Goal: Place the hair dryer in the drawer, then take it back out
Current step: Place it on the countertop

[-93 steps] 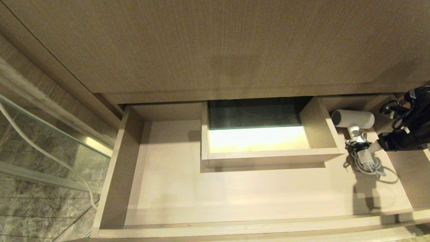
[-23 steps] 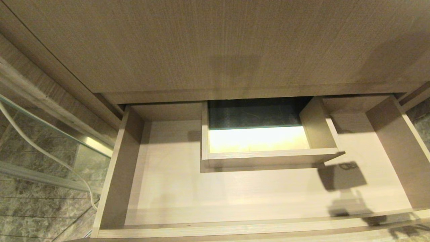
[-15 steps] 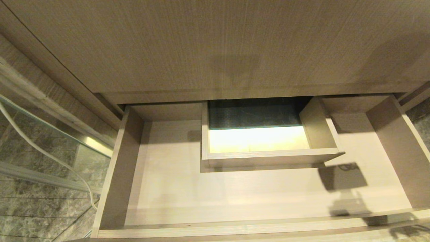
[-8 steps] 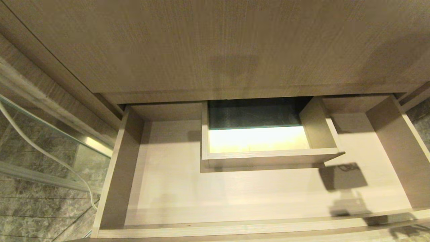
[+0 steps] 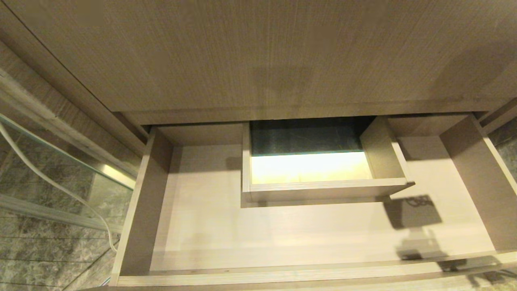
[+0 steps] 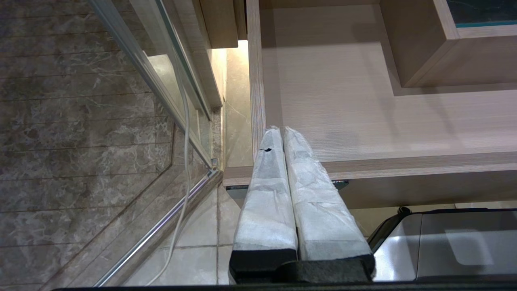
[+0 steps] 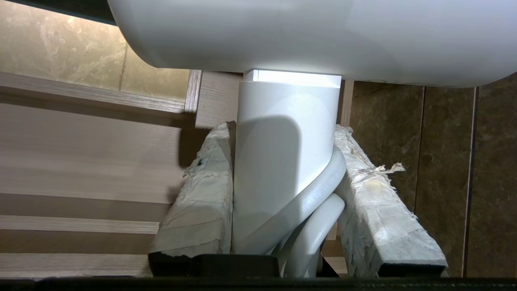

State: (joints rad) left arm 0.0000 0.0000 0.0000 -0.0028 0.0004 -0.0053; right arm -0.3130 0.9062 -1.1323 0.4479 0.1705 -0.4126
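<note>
The right gripper (image 7: pixel 282 190) pinches the hair dryer (image 7: pixel 282 161) by its straight handle, one taped finger on each side, a loop of white cord (image 7: pixel 319 194) caught against the handle inside the grip. The barrel lies crosswise just beyond the fingertips. Past it lie the drawer's wood and brown floor tile. The left gripper (image 6: pixel 282 131) hangs with its wrapped fingers pressed together above the front left corner of the open drawer (image 5: pixel 282 234). Farther in, the boxed cut-out (image 5: pixel 323 186) stands against the drawer's back.
</note>
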